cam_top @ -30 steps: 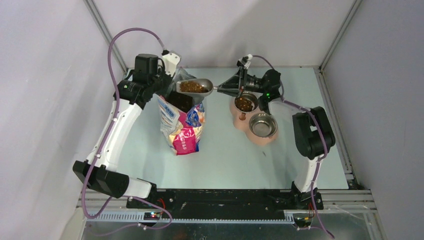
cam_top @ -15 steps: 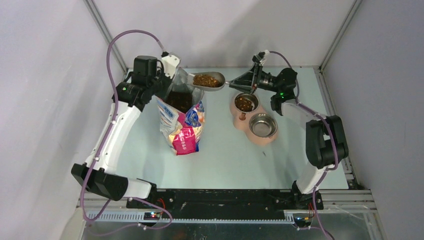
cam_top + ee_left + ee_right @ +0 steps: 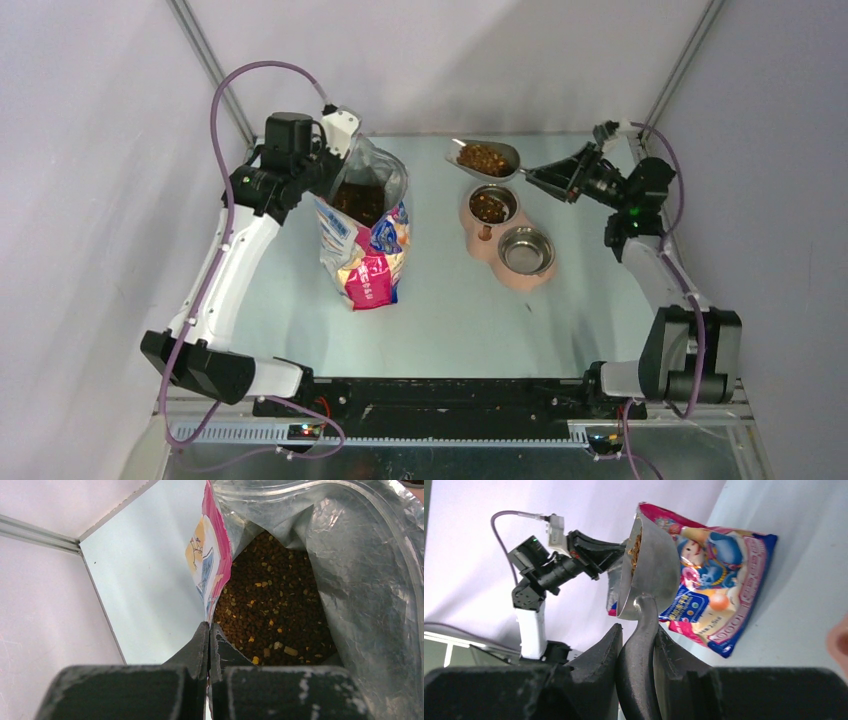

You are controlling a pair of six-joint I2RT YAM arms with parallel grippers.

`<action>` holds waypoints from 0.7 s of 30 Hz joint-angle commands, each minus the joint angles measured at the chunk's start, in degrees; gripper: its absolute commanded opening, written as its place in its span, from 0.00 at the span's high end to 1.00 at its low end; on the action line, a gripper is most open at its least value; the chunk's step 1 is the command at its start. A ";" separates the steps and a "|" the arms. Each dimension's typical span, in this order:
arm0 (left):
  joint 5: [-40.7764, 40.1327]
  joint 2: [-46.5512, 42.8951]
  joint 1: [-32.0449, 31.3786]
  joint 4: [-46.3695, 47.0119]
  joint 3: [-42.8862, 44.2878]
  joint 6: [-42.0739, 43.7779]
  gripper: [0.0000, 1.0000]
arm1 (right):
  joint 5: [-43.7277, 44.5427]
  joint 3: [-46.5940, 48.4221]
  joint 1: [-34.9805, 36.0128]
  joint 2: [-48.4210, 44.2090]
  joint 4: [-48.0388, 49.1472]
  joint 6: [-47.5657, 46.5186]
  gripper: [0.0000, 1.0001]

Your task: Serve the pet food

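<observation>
The pet food (image 3: 272, 605) is dark brown kibble inside the open printed bag (image 3: 365, 245), which stands left of centre. My left gripper (image 3: 209, 627) is shut on the bag's rim (image 3: 212, 555) and holds it open. My right gripper (image 3: 639, 630) is shut on the handle of the grey metal scoop (image 3: 487, 160). The scoop holds kibble (image 3: 486, 157) and hovers just behind the far bowl (image 3: 490, 206), which has kibble in it. In the right wrist view the scoop (image 3: 651, 575) is seen from its handle end with the bag (image 3: 719, 590) behind it.
A pink double feeder (image 3: 483, 243) stands right of centre; its near steel bowl (image 3: 526, 250) holds no kibble. The enclosure's walls and frame posts (image 3: 680, 70) close in the back and sides.
My right gripper has carried the loaded scoop from above the bag rightward to just behind the far bowl. The right arm has swung out to the right. The left gripper stays on the bag.
</observation>
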 commanded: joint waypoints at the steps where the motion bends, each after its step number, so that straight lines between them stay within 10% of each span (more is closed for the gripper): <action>1: 1.77 -4.61 0.05 0.20 1.24 -1.05 1.00 | -1.05 -4.67 -5.10 -6.86 -6.26 -7.97 1.00; 21: 4.51 -12.37 1.45 -0.48 -5.71 -1.80 1.00 | -2.39 -20.06 -26.34 -26.30 -43.59 -40.07 1.00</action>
